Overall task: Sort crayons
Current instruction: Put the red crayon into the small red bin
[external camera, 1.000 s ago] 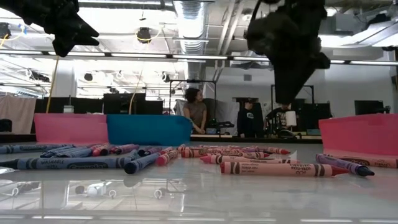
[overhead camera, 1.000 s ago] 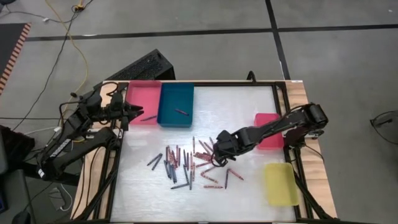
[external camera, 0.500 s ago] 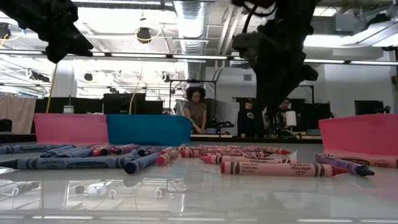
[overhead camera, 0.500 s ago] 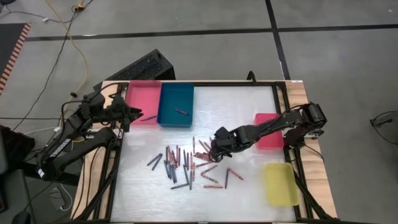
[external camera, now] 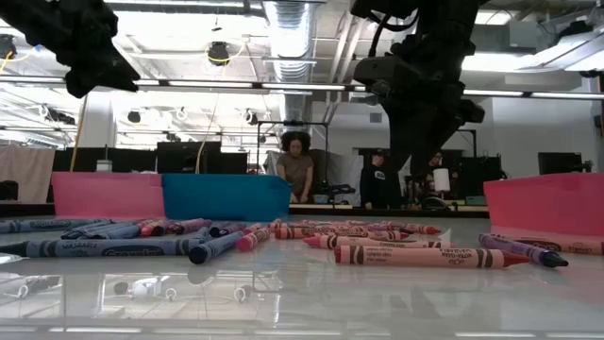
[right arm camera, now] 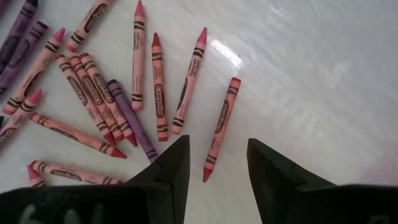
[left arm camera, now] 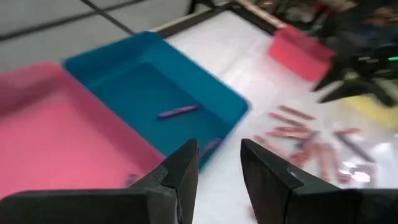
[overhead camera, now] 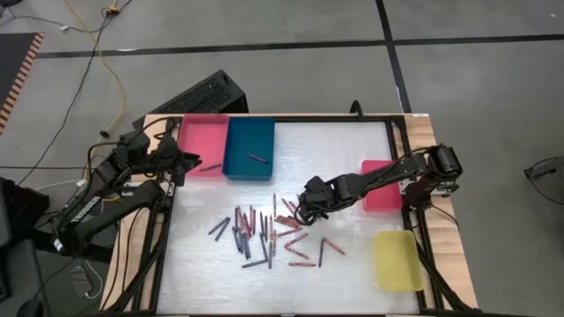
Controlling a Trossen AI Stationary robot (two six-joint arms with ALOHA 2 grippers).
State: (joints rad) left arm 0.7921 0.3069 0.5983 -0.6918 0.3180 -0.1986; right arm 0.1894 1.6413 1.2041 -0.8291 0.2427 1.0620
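**Right gripper poised over the crayon pile, one red crayon lined up**

High view: the crayons (overhead camera: 269, 231) lie scattered on the table (overhead camera: 344, 150), below the blue tray (overhead camera: 249, 148), which I take as landmark. The right gripper (overhead camera: 304, 209) hangs over the pile's edge farthest from that tray's pink neighbour, the pink tray (overhead camera: 203, 145). The left gripper (overhead camera: 191, 161) waits just beside the pink tray, well apart from the pile. One crayon lies inside the blue tray, another in the pink tray. A red tray (overhead camera: 382, 186) and a yellow tray (overhead camera: 396, 260) sit at the table's far side from the blue tray.

Low view: the right gripper (external camera: 412, 113) hovers above the crayons (external camera: 415, 255), not touching them; the blue tray (external camera: 225, 196) stands behind. People (external camera: 296, 170) show in the room beyond.

Left wrist view: the left gripper (left arm camera: 219, 163) stands partly open and holds nothing, facing the blue tray (left arm camera: 134, 81).

Right wrist view: the right gripper (right arm camera: 217, 163) is open and empty, a red crayon (right arm camera: 221, 128) lying just ahead of the gap, clear of its neighbours. To grasp well, I judge it should descend straight, straddle this lone crayon across its width, and close gently. The packed group beside it risks being nudged or pinched along.
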